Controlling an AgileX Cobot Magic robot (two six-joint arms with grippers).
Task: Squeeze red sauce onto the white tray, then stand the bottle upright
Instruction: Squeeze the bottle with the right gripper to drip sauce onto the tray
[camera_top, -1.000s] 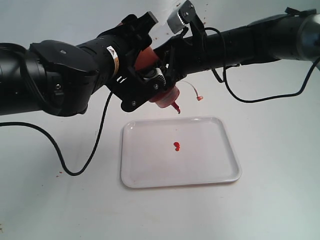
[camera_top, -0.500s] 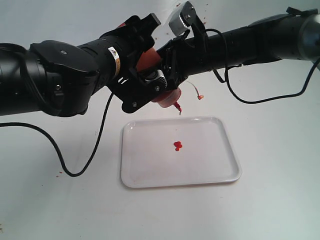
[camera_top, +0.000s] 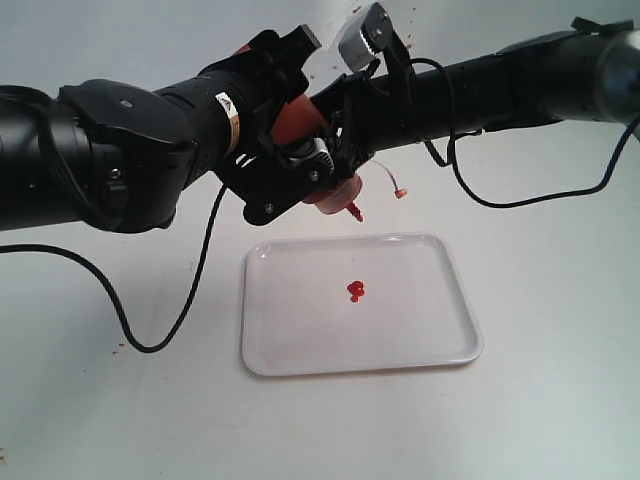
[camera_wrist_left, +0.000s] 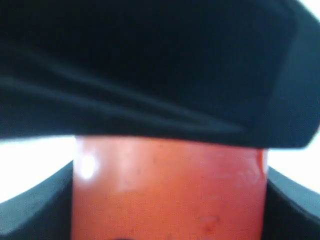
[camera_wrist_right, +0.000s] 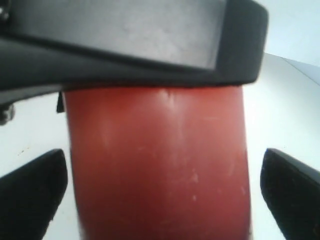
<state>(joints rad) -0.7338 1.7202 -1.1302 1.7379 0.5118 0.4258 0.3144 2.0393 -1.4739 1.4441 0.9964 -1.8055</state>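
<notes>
The bottle (camera_top: 298, 116) hangs upside down above the far edge of the white tray (camera_top: 460, 300), with its red-stained nozzle (camera_top: 355, 212) pointing down. It fills both wrist views as a red cylinder (camera_wrist_left: 170, 190) (camera_wrist_right: 155, 165). My left gripper (camera_top: 300, 165) (camera_wrist_left: 170, 200) is shut on the bottle, its dark fingers (camera_wrist_left: 35, 205) pressed against both sides. My right gripper (camera_top: 338, 120) (camera_wrist_right: 162, 200) straddles the bottle, open, with a white gap showing beside each finger (camera_wrist_right: 292, 195). A small glossy blob of red sauce (camera_top: 354, 291) lies near the tray's middle.
The bottle's small cap (camera_top: 400, 194) dangles on a thin tether beside the nozzle. A black cable (camera_top: 160, 340) loops on the white table left of the tray. Another cable (camera_top: 520, 195) hangs under the right arm. Dark red specks dot the back wall.
The bottle and both grippers have stayed at the same height, keeping the nozzle tip above the tray's far edge. The sauce blob stays in place.
</notes>
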